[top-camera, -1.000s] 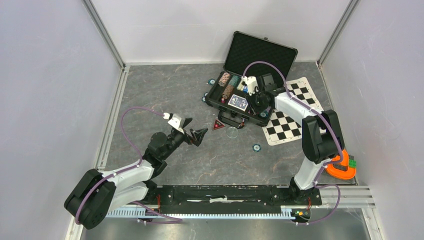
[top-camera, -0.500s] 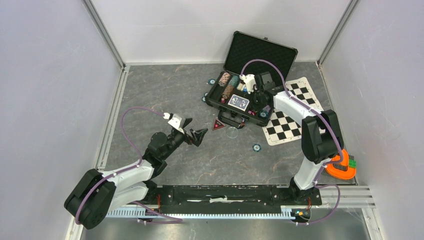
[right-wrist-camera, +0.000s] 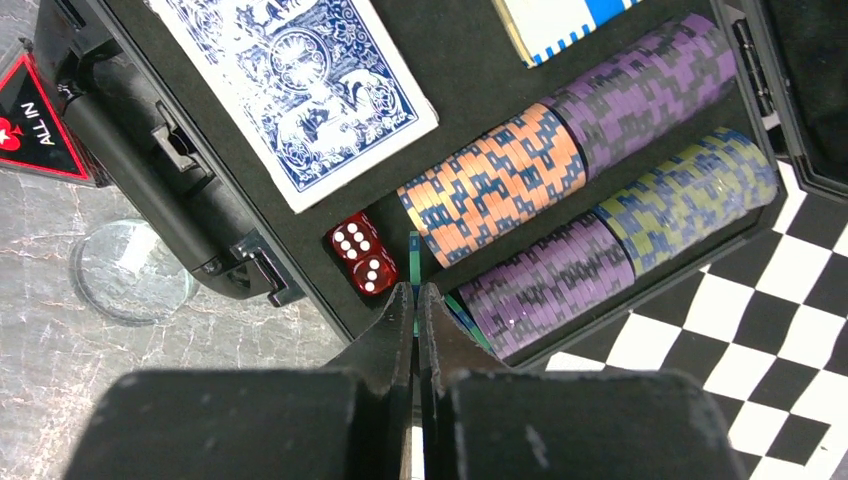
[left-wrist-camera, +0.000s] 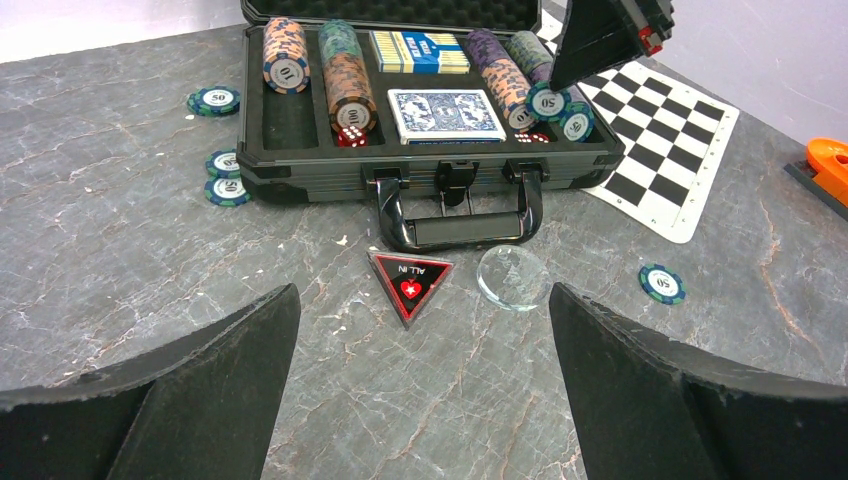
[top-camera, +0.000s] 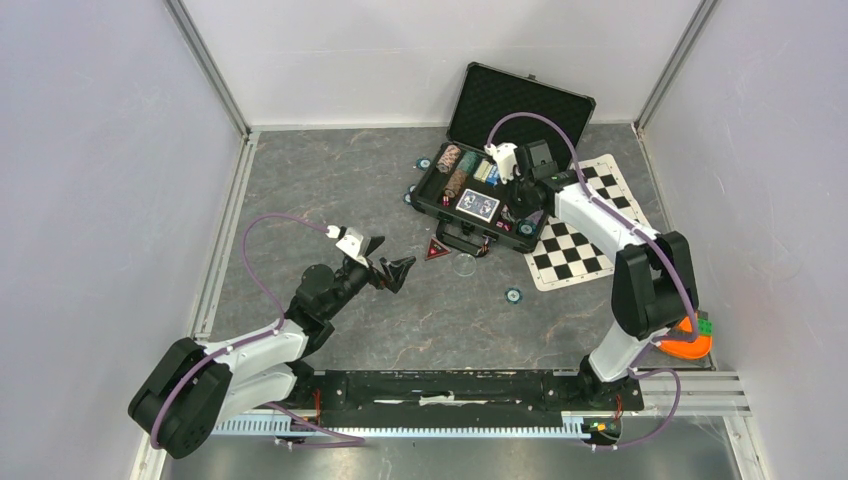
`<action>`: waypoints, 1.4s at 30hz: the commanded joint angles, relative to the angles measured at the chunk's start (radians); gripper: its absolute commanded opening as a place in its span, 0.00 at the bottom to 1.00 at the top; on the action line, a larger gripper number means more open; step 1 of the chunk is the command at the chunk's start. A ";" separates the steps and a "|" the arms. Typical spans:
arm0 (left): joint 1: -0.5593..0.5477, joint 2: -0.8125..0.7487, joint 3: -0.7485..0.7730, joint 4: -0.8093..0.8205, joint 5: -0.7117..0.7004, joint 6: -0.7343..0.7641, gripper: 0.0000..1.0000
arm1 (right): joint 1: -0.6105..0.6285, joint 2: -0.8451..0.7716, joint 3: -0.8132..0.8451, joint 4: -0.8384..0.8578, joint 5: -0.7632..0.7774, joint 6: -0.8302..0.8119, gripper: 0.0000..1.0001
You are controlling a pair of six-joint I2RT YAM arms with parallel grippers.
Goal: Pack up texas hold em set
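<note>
The black case lies open, lid up, with rows of striped chips, a blue card deck and red dice inside. My right gripper hovers shut over the case's right front corner. A green chip is held on edge between its tips. My left gripper is wide open and empty above the table, facing the red triangular marker before the case handle.
A clear disc lies beside the marker. Loose chips lie right of it and left of the case. The checkered mat runs under the case's right end. An orange object sits at the right wall.
My right gripper went from partly open to shut and drew back a little toward the rear of the case. The left arm stayed still.
</note>
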 commanded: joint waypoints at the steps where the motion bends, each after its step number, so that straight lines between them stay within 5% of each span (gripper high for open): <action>1: -0.006 -0.013 -0.001 0.032 -0.004 0.041 1.00 | -0.003 -0.059 0.011 -0.037 0.061 -0.004 0.00; 26: -0.005 -0.023 -0.006 0.038 0.001 0.036 1.00 | 0.016 0.014 0.003 -0.114 0.174 -0.055 0.01; 31: -0.005 -0.022 -0.006 0.038 0.000 0.036 1.00 | 0.026 0.021 0.006 -0.116 0.216 -0.056 0.19; 38: -0.007 -0.018 -0.006 0.038 0.000 0.033 1.00 | 0.030 0.007 0.007 -0.126 0.270 -0.034 0.22; 42: -0.005 -0.017 -0.004 0.038 -0.004 0.030 1.00 | 0.030 -0.022 -0.003 -0.114 0.284 -0.007 0.33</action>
